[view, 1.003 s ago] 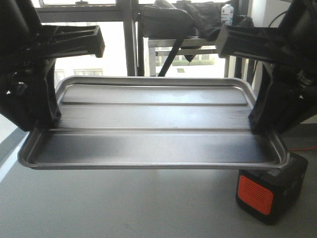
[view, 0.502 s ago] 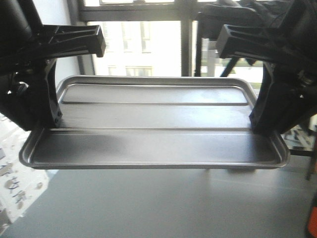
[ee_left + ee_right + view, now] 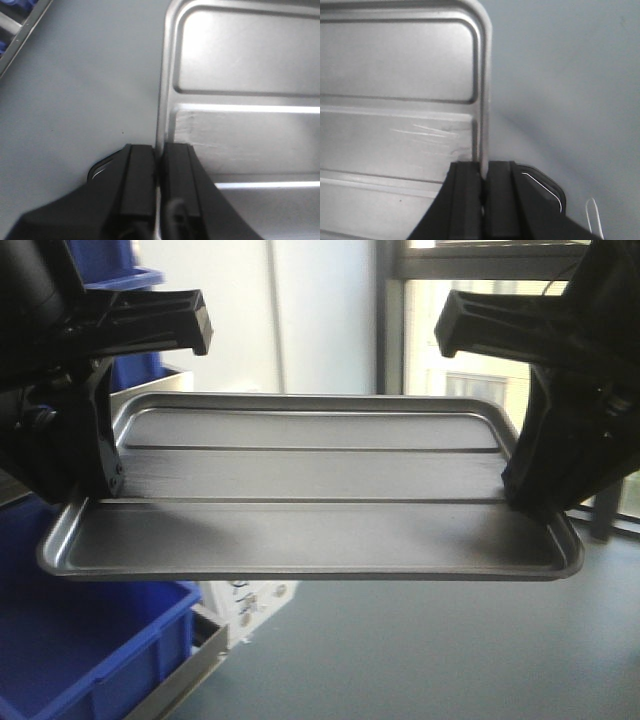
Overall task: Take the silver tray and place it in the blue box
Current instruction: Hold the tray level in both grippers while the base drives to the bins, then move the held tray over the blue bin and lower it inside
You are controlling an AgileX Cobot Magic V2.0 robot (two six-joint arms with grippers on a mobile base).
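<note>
Exterior front-facing view: low at the left, corner of the blue box (image 3: pixel 90 650), open top up, with a metal rail (image 3: pixel 190 670) along its right side and a white carton (image 3: pixel 245 600) just past that. Higher at the left, behind the arm, a second blue bin (image 3: pixel 125 280). At the back, white wall (image 3: pixel 310 320) and window (image 3: pixel 470 370); underneath, plain grey surface (image 3: pixel 430 650). Across the middle, carried in the air, the silver tray (image 3: pixel 310 480): roughly level, hollow side up, long edge toward the camera, well clear of the grey surface and not in the box. Near left corner overlapping the box in the picture; unclear whether straight above it. Left gripper (image 3: pixel 105 490) clamped on the tray's short left rim, about midway along. In the left wrist view, two black fingers (image 3: pixel 140 175) squeezed almost together, rim pinched in the thin slit between them, one finger outside the tray, the other inside on the ridged bottom. Right gripper (image 3: pixel 518 498) clenched the same way on the short right rim. In the right wrist view, black fingers (image 3: pixel 467 195) either side of the rim, barely a gap, and a thin pale loop of wire (image 3: pixel 591 215) on the grey surface nearby. Both arms black, reaching in from the two sides of the frame, bodies above tray height, fingers slanting down and inward to the rims.
</note>
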